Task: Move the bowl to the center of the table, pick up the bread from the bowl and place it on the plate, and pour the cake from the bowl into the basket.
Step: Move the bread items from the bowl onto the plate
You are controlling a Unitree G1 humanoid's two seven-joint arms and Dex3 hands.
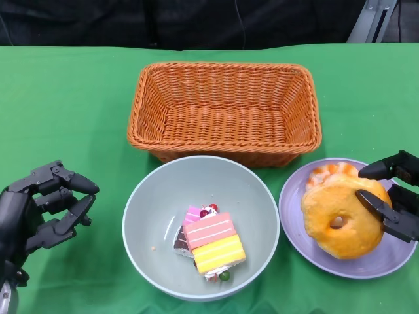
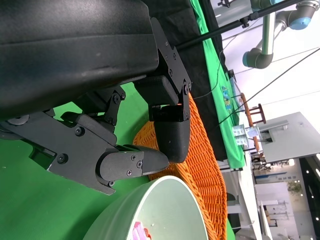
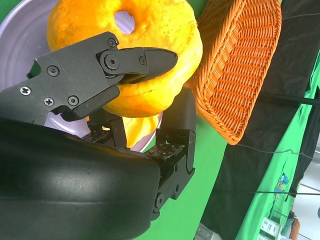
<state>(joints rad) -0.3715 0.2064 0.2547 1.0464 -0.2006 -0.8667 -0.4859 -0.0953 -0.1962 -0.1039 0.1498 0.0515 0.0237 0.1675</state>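
Note:
A pale green bowl [image 1: 141, 203] stands at the table's front middle with a pink and yellow layered cake [image 1: 213, 243] lying in it. A golden ring-shaped bread [image 1: 324, 209] is held up above the purple plate [image 1: 294, 229] at the front right. My right hand [image 1: 393, 196] grips the bread, thumb across its top and fingers at its far edge. In the right wrist view the thumb presses into the bread [image 3: 150, 30] over the plate [image 3: 20, 35]. My left hand [image 1: 46, 206] hovers left of the bowl with its fingers closed and nothing in them.
An orange wicker basket [image 1: 150, 111] stands just behind the bowl and plate, with nothing in it. An orange and white piece [image 1: 327, 171] peeks out on the plate behind the bread. Green cloth covers the table; a dark backdrop lies beyond its far edge.

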